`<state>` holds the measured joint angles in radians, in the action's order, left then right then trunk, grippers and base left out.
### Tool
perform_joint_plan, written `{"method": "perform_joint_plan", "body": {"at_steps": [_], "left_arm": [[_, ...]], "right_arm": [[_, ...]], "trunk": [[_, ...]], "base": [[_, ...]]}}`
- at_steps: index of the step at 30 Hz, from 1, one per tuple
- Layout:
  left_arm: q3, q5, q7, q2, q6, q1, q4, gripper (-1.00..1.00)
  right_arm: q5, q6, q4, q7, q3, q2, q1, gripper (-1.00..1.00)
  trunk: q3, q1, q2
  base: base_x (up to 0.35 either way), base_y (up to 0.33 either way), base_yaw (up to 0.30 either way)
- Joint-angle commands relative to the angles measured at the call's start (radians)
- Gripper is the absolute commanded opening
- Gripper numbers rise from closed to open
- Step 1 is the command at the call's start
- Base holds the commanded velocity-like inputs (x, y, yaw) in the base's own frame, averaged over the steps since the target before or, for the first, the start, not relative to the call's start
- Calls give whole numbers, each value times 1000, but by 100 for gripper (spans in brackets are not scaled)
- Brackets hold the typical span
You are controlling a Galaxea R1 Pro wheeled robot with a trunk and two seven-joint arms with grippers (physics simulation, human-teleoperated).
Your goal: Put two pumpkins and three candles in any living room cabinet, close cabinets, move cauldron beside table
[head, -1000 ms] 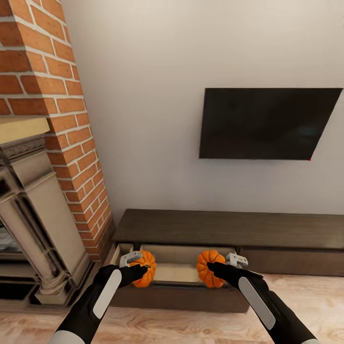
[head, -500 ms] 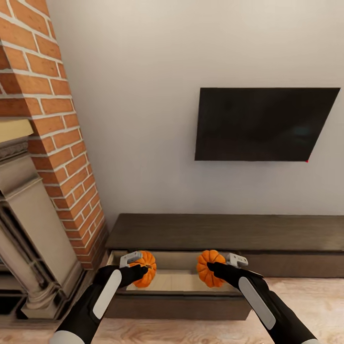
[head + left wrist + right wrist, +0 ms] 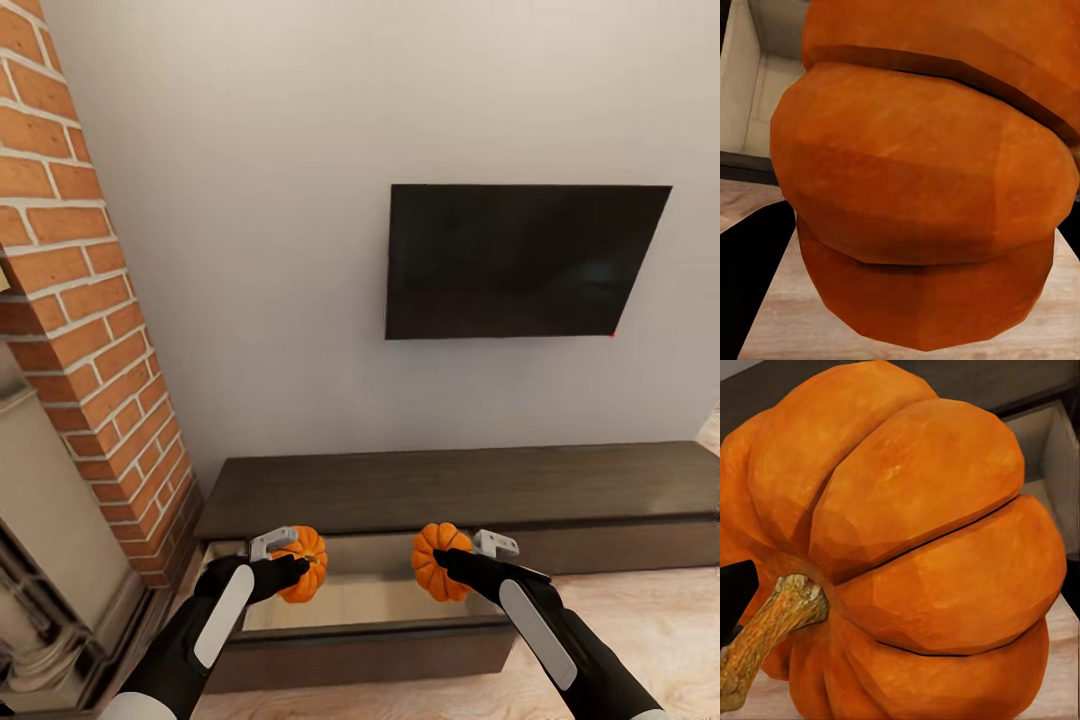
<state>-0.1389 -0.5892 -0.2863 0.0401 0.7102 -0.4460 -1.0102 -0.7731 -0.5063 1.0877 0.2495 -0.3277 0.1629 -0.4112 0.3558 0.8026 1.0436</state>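
The left hand (image 3: 283, 560) is gripping one pumpkin (image 3: 305, 563). The right hand (image 3: 470, 560) is gripping the other pumpkin (image 3: 438, 560). Both are hanging over the cabinet's (image 3: 450, 490) open drawer (image 3: 360, 640).

Bright, even light (soft, no glare); faint shadows; wrist close-ups sharp; straight lines lean at edges.

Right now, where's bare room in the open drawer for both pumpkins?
The open drawer shows a bare beige floor between the left pumpkin and the right pumpkin, bordered by its dark front edge. The cabinet top is bare too. It is crowded only where each pincer holds its pumpkin.
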Motion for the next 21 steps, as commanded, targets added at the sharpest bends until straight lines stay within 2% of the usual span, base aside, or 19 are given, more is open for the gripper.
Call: {"method": "perform_joint_plan", "body": {"at_steps": [1,21], "left_arm": [[-1,-11,-11,0,2,0,-1,-100],[1,-11,-11,0,3,0,-3,-100]], "right_arm": [[-12,0,1,11,-4,1,-1,-100],[-12,2,1,10,-5,-5,-1,-100]], "trunk": [[1,0,1],[0,0,1]], "base": [[54,0,-182],[111,60,-14]]}}
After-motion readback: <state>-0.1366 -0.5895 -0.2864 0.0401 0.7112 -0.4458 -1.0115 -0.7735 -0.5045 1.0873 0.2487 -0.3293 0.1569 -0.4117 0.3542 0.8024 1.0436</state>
